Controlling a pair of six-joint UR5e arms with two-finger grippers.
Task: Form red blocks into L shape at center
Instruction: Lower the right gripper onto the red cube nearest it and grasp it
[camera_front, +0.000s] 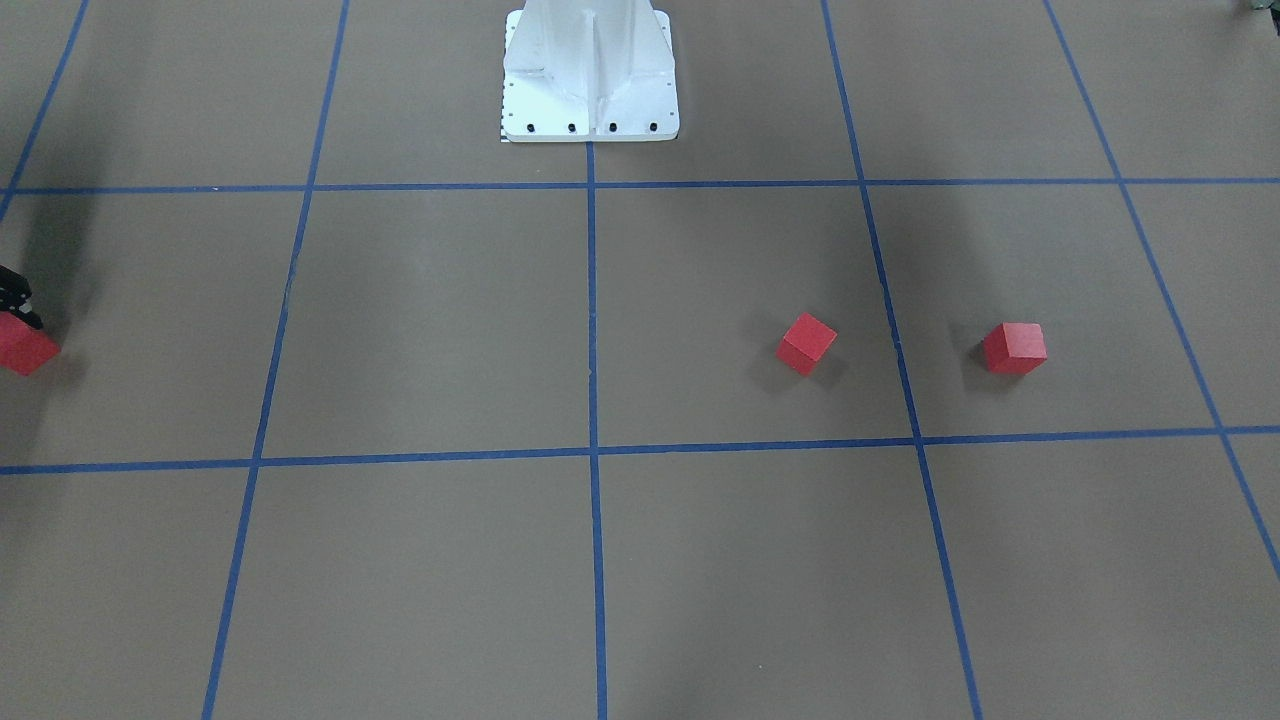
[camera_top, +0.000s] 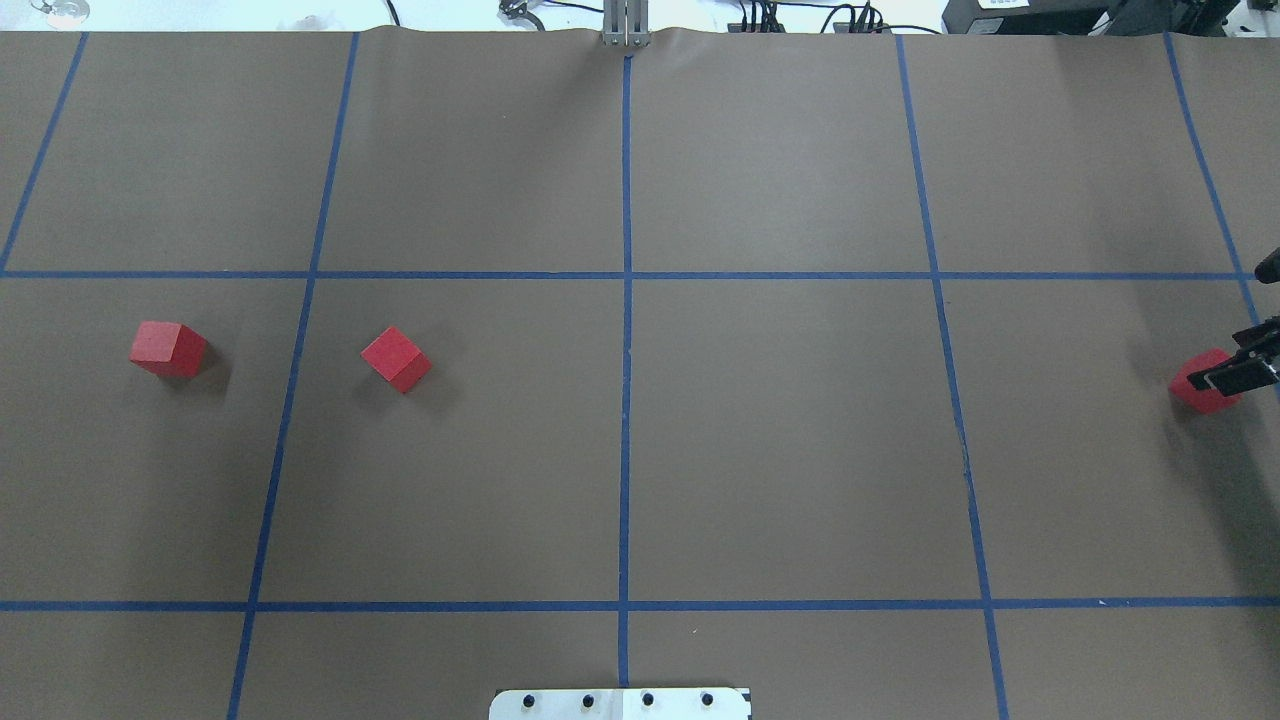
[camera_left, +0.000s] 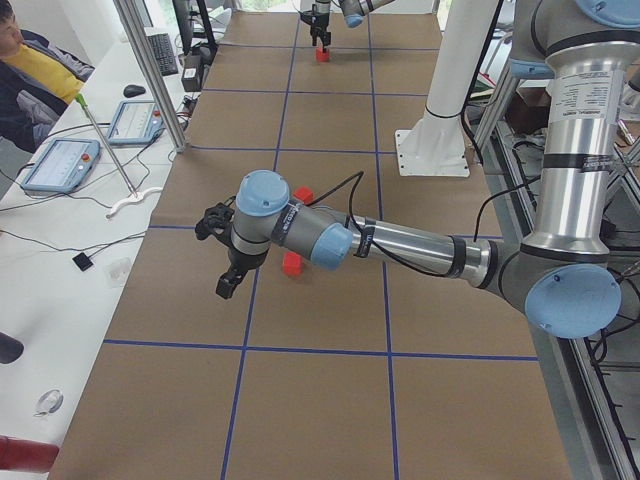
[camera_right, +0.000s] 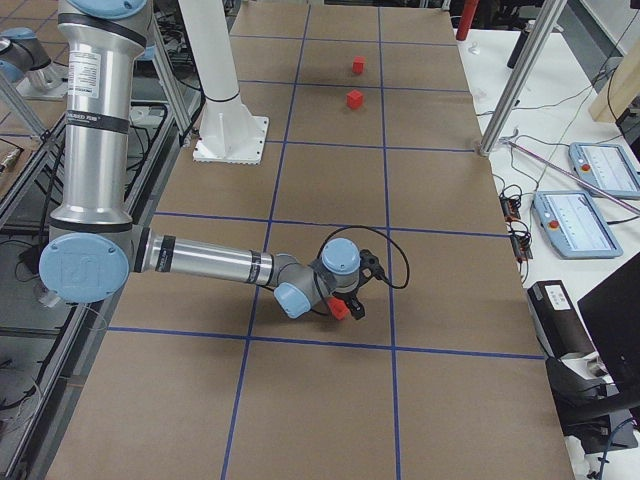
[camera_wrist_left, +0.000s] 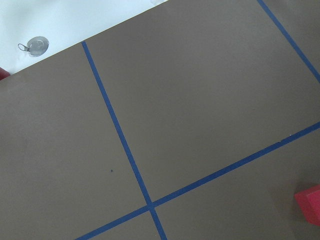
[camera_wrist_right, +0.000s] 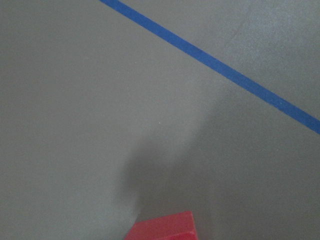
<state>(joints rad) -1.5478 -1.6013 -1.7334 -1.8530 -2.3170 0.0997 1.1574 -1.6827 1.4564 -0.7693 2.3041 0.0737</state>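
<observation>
ARM REACHES FOR STRAY BLOCK: The right tool (camera_top: 1222, 362) hangs low at the right edge of the overhead frame. Its dark fingers are over a red block (camera_top: 1200, 392) that appears to sit on the tabletop (camera_top: 800, 480). They are open and do not grip it. The likely aim is to carry this outlier inward. The left tool (camera_left: 226, 262), at mid left in the left-side view, hovers above the paper, its spread unreadable from there. A second block (camera_top: 396, 358) and a third block (camera_top: 168, 347) lie apart at mid left of the overhead frame. None of the three is at the center (camera_top: 626, 440) along the middle tape line, so the L looks unstarted.
</observation>
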